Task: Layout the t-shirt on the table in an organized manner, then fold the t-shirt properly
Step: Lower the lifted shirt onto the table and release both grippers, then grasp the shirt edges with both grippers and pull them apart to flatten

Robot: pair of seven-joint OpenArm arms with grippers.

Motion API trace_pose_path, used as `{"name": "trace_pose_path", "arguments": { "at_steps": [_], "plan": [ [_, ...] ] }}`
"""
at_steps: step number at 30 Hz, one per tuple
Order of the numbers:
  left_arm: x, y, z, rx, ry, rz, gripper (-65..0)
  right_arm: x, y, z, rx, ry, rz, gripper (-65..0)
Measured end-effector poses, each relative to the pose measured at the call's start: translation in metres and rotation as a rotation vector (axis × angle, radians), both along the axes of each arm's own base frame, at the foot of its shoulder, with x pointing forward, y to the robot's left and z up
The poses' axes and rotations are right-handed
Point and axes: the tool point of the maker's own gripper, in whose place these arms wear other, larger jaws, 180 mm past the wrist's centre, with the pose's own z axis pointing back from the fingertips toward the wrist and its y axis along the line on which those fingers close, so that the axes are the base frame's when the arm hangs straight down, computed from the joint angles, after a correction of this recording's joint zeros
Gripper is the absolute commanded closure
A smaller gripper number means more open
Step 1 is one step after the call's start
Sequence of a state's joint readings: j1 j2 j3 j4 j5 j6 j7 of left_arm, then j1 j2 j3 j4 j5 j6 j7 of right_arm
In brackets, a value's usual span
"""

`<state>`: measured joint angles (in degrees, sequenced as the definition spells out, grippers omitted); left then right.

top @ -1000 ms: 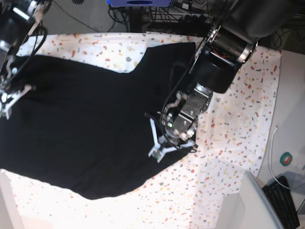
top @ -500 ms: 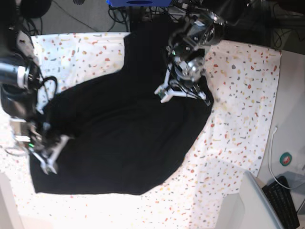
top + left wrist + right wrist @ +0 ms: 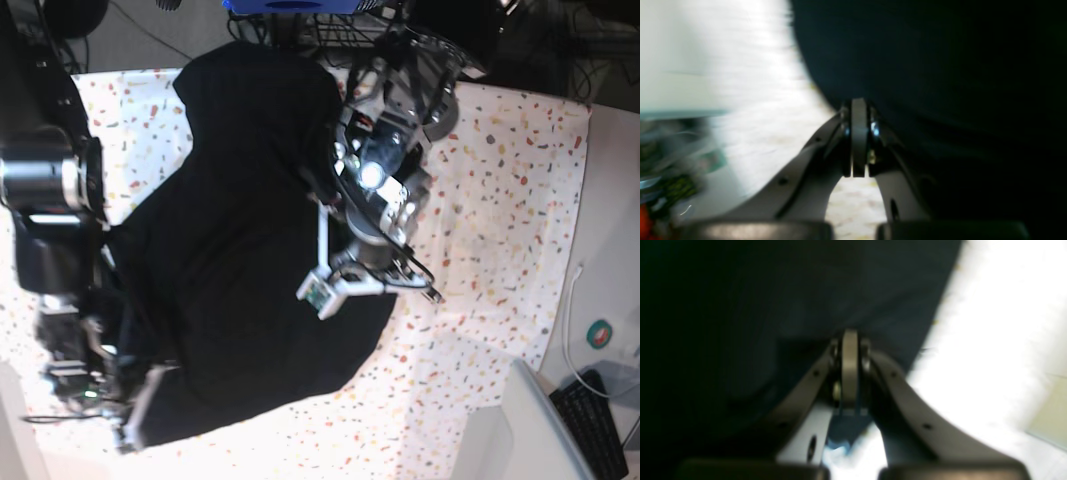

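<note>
Black cloth fills most of what we see: the shirt (image 3: pixel 235 250) lies on the table (image 3: pixel 500 180) in a loose, slanted heap, bunched toward the far edge and spreading toward the near left corner. We cannot make out sleeves, collar or a straight hem, so we judge the layout step as not yet finished, and no fold has been started.

Our left gripper (image 3: pixel 345 285) sits over the right edge of the shirt. In the left wrist view its jaws are pressed together with dark cloth (image 3: pixel 940 83) right at the tips, so we read it as clamped on the shirt's edge. Our right gripper (image 3: pixel 135 415) is low at the near left corner of the garment. In the right wrist view its jaws are likewise closed, with fabric (image 3: pixel 773 300) draped around them and a bit of it visible between the fingers, so we take it as pinching the shirt too. Both wrist views are blurred, so exactly which part of the garment each one holds we cannot tell.

As we see it, everything of substance is left: spreading the shirt flat with its outline readable, smoothing the bunched area at the far side, then folding sleeves and body. With both edges gripped, a pull apart looks like the sensible way to flatten it.
</note>
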<state>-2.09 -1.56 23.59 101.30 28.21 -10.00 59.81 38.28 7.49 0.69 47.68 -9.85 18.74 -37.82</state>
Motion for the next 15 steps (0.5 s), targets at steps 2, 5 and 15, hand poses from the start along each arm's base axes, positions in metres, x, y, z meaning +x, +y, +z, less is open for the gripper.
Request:
{"name": "trace_pose_path", "arguments": {
  "at_steps": [2, 5, 15],
  "plan": [
    [0.019, 0.017, -0.001, 0.021, -0.001, 0.020, 0.0, -0.025, -0.025, 0.018, -0.073, -0.002, -0.030, 0.0],
    [0.059, 0.040, -0.008, 0.062, 0.005, 0.067, 0.0, -0.093, -0.019, 0.001, -0.143, 0.123, -0.008, 0.0],
    [0.144, 0.002, -0.058, -0.431, 0.137, 0.144, 0.0, -0.249, 0.065, -0.058, 0.000, 0.301, 0.059, 0.0]
  ]
}}
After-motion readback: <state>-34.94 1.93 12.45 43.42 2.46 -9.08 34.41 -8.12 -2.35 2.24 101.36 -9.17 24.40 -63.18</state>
